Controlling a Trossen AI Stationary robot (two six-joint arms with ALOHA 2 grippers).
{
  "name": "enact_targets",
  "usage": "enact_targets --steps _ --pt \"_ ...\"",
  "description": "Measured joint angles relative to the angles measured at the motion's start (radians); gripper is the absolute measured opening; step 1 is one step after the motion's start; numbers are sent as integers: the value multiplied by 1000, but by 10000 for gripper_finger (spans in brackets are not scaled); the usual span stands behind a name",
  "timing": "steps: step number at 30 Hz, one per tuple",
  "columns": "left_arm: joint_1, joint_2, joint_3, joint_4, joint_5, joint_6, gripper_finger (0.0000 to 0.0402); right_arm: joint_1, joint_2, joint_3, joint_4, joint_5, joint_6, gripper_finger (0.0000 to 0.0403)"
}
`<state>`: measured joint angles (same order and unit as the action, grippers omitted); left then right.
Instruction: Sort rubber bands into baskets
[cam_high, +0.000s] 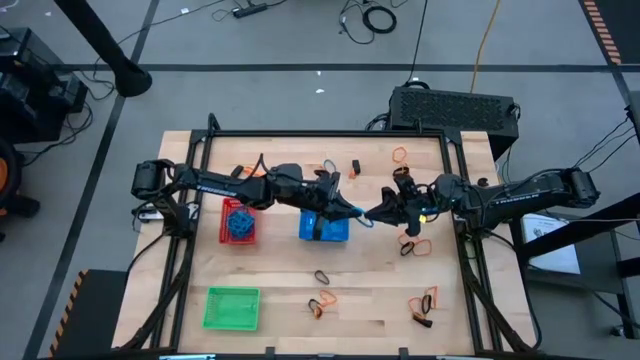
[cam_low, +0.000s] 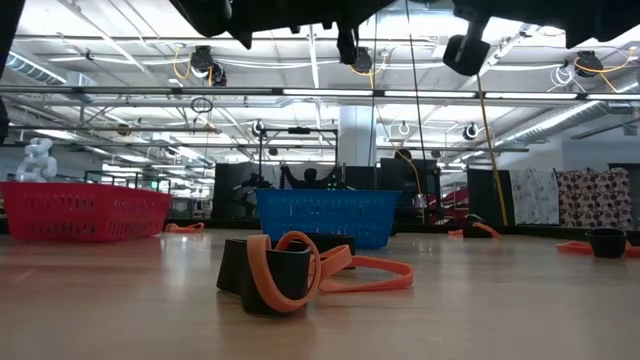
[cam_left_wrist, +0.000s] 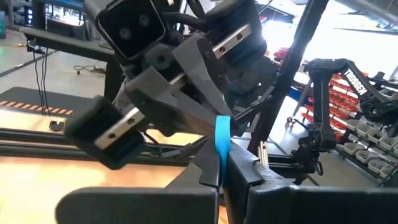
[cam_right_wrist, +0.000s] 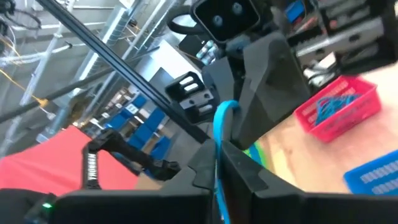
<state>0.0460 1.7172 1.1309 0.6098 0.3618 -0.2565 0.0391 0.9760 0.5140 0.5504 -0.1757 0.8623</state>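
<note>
- My table (cam_high: 380, 300) is pale wood, framed by black rails, on a grey floor strewn with cables; the low view looks into a bright hall with ceiling lights and racks.
- My left gripper (cam_high: 362, 214) and right gripper (cam_high: 374, 213) meet in the air just right of the blue basket (cam_high: 324, 228), both pressed together on the same blue rubber band (cam_left_wrist: 222, 134) (each wrist view shows its strip between my shut fingers).
- The red basket (cam_high: 238, 221) holds a heap of blue bands; the green basket (cam_high: 232, 307) sits near the table's front left corner.
- Orange and black bands (cam_high: 322, 303) lie scattered on the front and right of the table; one tangle (cam_low: 300, 268) fills the low view's foreground.
- I cannot tell whether the blue basket holds anything: my left arm covers part of it.
</note>
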Motion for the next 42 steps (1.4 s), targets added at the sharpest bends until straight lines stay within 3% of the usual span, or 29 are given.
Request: enact_targets --steps 7,11,16,21,25,29,34,42 --pt "6 -3 0 -59 -1 0 2 -6 0 0 -27 24 -37 107" --pt "19 -56 -1 -234 -5 5 2 -7 0 0 -98 24 -37 168" --pt "32 -210 -1 -727 -37 64 1 -6 -1 0 -220 17 -37 223" --pt "31 -396 0 -1206 -235 65 1 -6 -1 0 -294 17 -37 248" --pt "31 -512 0 -1569 -435 -100 1 -6 -1 0 -299 17 -55 251" --pt "32 -577 -25 -1838 -512 -346 0 -7 -1 0 -293 43 -114 251" --pt "32 -602 -107 -1890 -486 -557 0 -22 -1 0 -292 100 -177 251" --pt "32 -576 -264 -1749 -434 -570 0 -68 0 0 -290 99 -187 251"
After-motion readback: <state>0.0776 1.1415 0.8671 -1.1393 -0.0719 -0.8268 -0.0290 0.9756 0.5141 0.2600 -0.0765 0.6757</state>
